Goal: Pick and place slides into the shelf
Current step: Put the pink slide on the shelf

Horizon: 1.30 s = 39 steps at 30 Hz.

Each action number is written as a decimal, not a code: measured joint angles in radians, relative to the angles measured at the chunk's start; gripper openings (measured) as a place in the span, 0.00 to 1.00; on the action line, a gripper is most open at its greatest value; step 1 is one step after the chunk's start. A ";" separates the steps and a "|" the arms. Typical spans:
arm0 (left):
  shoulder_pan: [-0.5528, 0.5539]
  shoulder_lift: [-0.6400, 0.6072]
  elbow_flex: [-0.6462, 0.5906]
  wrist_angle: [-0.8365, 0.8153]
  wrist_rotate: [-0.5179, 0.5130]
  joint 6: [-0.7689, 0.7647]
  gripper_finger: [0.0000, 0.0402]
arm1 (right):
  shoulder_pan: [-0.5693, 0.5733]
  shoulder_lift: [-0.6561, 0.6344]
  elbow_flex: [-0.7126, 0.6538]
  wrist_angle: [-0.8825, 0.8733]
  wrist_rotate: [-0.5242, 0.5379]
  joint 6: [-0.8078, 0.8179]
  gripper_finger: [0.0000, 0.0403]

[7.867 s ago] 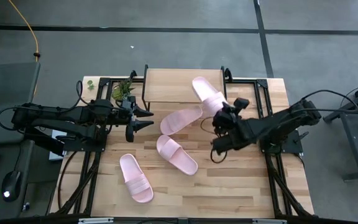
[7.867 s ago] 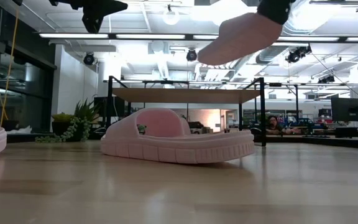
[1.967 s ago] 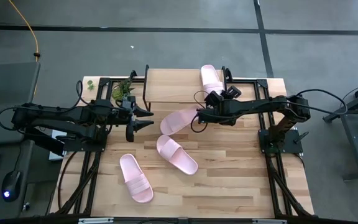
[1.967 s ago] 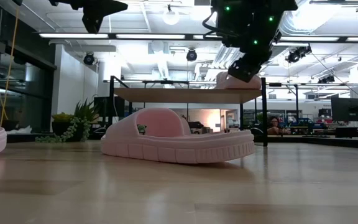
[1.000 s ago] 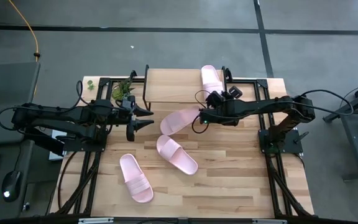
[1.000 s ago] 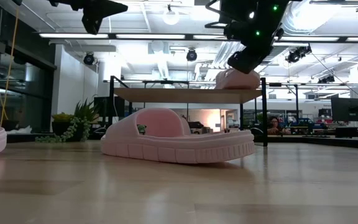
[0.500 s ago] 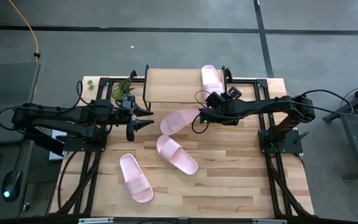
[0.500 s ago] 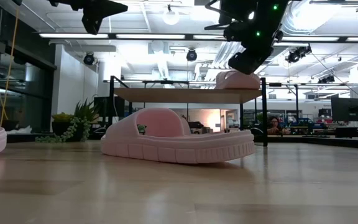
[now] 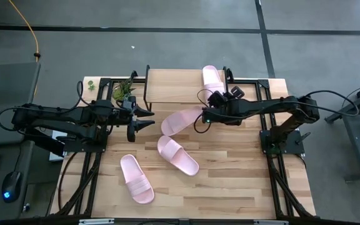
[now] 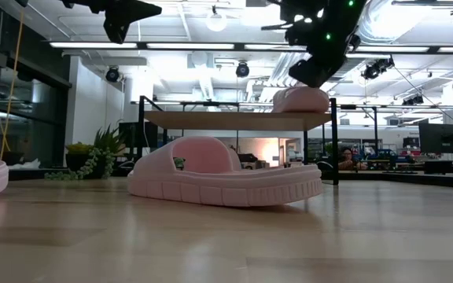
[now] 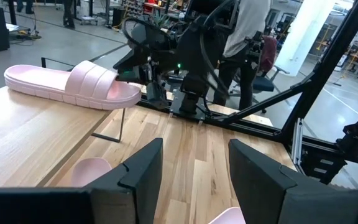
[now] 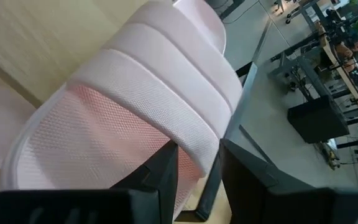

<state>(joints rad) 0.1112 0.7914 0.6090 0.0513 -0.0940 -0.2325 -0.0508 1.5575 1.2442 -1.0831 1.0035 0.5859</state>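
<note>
Lowered since before, right claw (image 9: 207,115) stands parted by the ribbed foam slide (image 9: 212,80) on the wooden shelf (image 9: 174,86).

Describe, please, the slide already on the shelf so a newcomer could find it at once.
Find the shelf at the table's far edge. On the right end of its wooden top lies one pale pink slide. It is the only slide raised off the tabletop; the other three lie on the planks below.

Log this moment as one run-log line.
slide on shelf | right claw open, beside it | left claw open, idle | three slides on table
</note>
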 joint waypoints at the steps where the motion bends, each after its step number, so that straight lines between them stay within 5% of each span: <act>1: 0.000 0.000 0.000 0.000 0.000 0.000 0.41 | 0.004 -0.009 0.000 0.003 0.000 0.000 0.26; 19: 0.000 0.000 0.000 0.000 -0.004 0.000 0.41 | 0.054 -0.047 0.000 0.010 -0.018 0.006 0.26; 39: 0.000 0.000 0.000 -0.002 -0.004 0.018 0.41 | 0.143 -0.047 0.000 0.307 -0.251 -0.313 0.26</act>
<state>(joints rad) 0.1108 0.7914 0.6090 0.0494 -0.0978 -0.2143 0.0920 1.5105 1.2442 -0.7765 0.7526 0.2728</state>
